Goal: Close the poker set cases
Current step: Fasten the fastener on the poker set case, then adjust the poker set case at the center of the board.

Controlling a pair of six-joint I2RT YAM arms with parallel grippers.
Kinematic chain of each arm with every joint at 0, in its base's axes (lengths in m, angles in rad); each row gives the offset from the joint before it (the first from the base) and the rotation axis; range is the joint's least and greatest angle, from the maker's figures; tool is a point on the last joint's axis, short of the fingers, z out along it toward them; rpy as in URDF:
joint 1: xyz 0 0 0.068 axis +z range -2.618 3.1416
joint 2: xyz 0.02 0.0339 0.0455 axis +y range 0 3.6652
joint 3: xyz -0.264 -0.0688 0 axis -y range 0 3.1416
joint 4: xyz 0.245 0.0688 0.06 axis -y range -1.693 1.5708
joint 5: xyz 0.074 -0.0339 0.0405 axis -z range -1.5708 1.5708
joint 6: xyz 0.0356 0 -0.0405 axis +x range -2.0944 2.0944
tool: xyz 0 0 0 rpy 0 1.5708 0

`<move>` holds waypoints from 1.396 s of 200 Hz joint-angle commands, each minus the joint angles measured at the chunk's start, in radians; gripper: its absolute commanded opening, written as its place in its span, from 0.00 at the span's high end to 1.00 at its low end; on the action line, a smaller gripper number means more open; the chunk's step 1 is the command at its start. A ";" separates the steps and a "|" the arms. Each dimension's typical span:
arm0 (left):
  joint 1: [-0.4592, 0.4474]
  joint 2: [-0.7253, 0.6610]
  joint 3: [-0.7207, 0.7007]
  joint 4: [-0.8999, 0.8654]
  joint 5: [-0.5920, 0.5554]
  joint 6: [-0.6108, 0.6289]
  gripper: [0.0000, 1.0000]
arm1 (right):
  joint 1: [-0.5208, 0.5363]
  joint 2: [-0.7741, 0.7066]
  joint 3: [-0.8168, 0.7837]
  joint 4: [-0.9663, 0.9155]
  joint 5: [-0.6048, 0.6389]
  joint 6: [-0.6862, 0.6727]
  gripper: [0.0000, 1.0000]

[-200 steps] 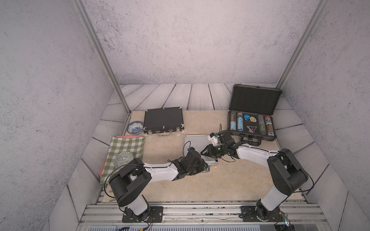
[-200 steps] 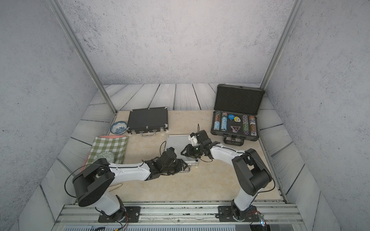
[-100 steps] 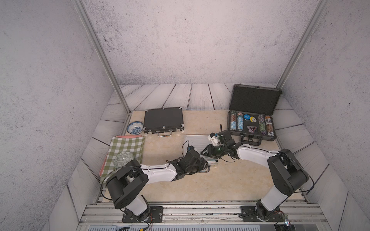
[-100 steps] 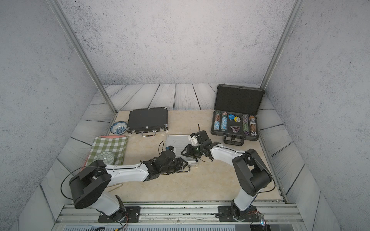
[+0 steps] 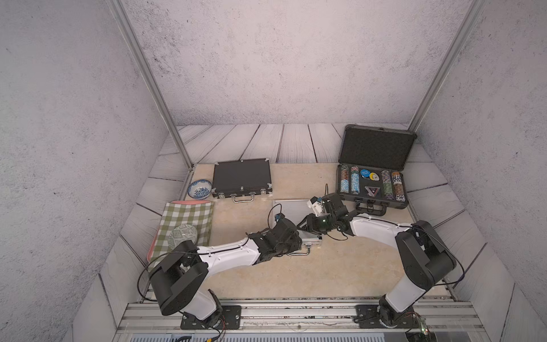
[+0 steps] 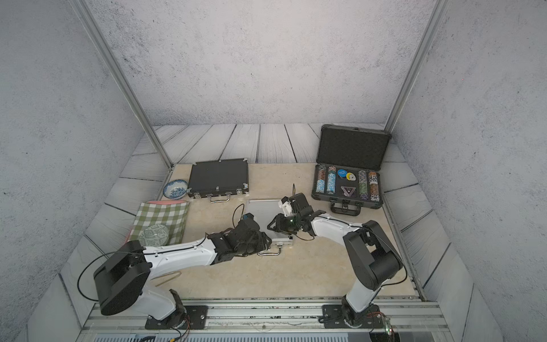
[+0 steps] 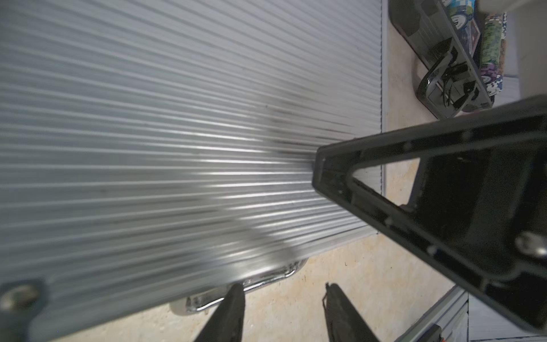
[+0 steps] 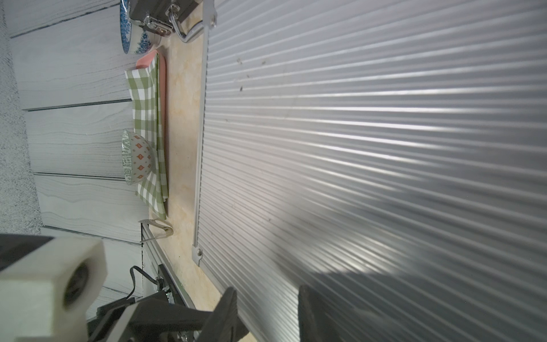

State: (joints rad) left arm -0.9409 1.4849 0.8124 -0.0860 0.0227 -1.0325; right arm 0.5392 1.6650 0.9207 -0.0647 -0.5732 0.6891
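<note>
The silver ribbed case point(image 5: 291, 208) lies shut in the middle of the table, with its handle point(image 5: 299, 252) toward the front. My left gripper point(image 7: 284, 299) is open at that front edge, one fingertip point(image 7: 236, 296) beside the handle point(image 7: 266, 277) and nothing between the jaws. My right gripper point(image 8: 268, 299) is partly shut and low over the lid's front right part point(image 8: 370, 148), and its finger point(image 7: 325, 171) touches the ribs. The black flat case point(image 5: 241, 177) is shut at the back left. At the back right the dark-grey case point(image 5: 373, 148) stands open, showing chips point(image 5: 349, 182).
A blue patterned bowl point(image 5: 200, 189) sits left of the black case. A green checked cloth point(image 5: 189, 219) on a pink tray carries a second patterned bowl point(image 5: 182, 236). Metal rails point(image 5: 296, 308) run along the front edge, and grey walls enclose the table.
The left arm's shoulder and elbow have swung a little to the left while its gripper stays at the silver case's front. The right arm and the cases have not moved.
</note>
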 commanded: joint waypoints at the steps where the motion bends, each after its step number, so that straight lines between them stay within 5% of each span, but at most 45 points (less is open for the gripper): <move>1: -0.007 -0.026 0.089 -0.224 -0.036 0.177 0.51 | -0.009 0.047 -0.056 -0.199 0.125 0.002 0.63; 26: -0.005 -0.011 0.204 -0.407 -0.083 0.391 0.49 | -0.010 0.044 -0.043 -0.219 0.136 -0.006 0.63; 57: 0.024 -0.005 0.287 -0.544 -0.258 0.493 0.47 | -0.017 0.036 -0.024 -0.248 0.144 -0.023 0.62; 133: 0.327 0.108 0.327 -0.507 -0.048 0.535 0.40 | -0.021 -0.006 -0.023 -0.279 0.159 -0.035 0.60; 156: 0.390 0.171 0.316 -0.436 0.147 0.499 0.40 | -0.022 -0.029 -0.012 -0.308 0.159 -0.048 0.57; 181: 0.395 0.186 0.274 -0.350 0.235 0.450 0.41 | -0.023 -0.071 0.008 -0.362 0.168 -0.069 0.51; 279: 0.310 0.207 0.091 -0.079 0.347 0.100 0.48 | -0.063 -0.198 0.067 -0.527 0.178 -0.092 0.34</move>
State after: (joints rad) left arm -0.5659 1.6558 0.9615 -0.2321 0.3130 -0.7876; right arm 0.4812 1.5253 0.9771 -0.4702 -0.4252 0.6079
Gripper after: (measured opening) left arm 0.521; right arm 0.648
